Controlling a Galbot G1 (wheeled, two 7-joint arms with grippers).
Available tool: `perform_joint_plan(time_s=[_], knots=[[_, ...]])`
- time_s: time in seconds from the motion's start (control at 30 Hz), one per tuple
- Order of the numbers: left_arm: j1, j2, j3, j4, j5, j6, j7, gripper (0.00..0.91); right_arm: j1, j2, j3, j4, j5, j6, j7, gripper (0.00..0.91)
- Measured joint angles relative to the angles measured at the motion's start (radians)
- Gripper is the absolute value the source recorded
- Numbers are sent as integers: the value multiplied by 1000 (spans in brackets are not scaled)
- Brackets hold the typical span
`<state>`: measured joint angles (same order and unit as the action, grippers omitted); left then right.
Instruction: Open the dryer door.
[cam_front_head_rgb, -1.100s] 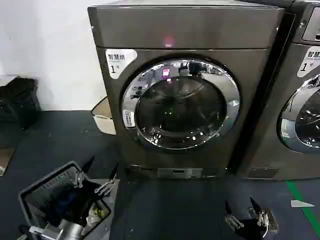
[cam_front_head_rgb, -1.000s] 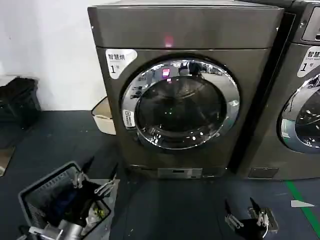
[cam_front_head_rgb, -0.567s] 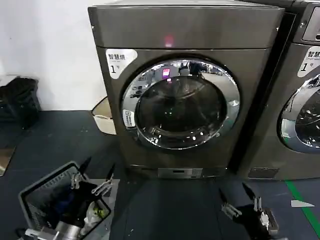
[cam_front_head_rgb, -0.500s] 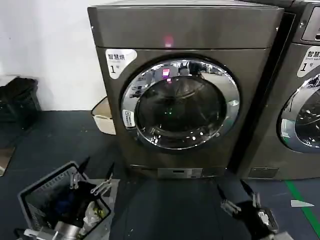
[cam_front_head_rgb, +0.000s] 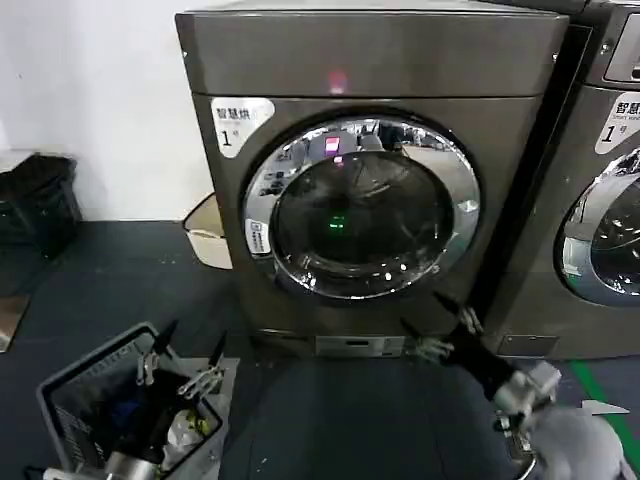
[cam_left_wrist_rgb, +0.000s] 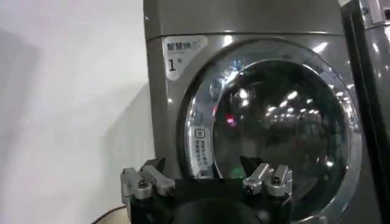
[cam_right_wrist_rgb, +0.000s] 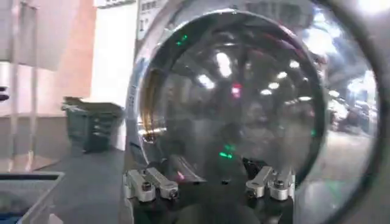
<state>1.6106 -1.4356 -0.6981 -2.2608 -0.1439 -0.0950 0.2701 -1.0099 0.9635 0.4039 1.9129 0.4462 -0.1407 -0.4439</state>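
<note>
- The dryer (cam_front_head_rgb: 370, 180) stands against the back wall, its white "1" sticker (cam_front_head_rgb: 240, 122) at the upper front corner on the robot's left and a pink light (cam_front_head_rgb: 338, 82) on the top panel. A twin machine (cam_front_head_rgb: 600, 190) stands just beside it on the robot's right.
- The dryer door (cam_front_head_rgb: 362, 208) sits flush in the front panel; it is judged fully closed, with no gap at the chrome ring.
- The right gripper (cam_front_head_rgb: 440, 325) is raised in front of the door's lower right edge, fingers spread apart and holding nothing. Contact with the door cannot be confirmed. The right wrist view faces the dark glass at close range.
- The left gripper (cam_front_head_rgb: 180, 365) hangs low above a grey basket (cam_front_head_rgb: 75, 385) on the floor, fingers apart, empty, apparently idle.
- Step in hand: the approach; the door has not yet been taken hold of.
- Next move, as judged: the right gripper must reach the ring's edge on the robot's right, hook or clamp it, then pull outward along the door's swing. No handle recess is discernible.
</note>
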Motion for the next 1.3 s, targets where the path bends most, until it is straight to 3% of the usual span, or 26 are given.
perform_joint_plan(time_s=[0.33,0.73,1.3], knots=[[25,-16,-9,-22,6,-2,3,907,248,35,-237,-155,20,13,-6,907],[50,-35,5,-34,41,-12,6,907,497,151,-427,-342,12,19,-14,907],[47,-29,-3,-44,48,-7,16,907,632,316,-517,-577,-28,52,-30,907]])
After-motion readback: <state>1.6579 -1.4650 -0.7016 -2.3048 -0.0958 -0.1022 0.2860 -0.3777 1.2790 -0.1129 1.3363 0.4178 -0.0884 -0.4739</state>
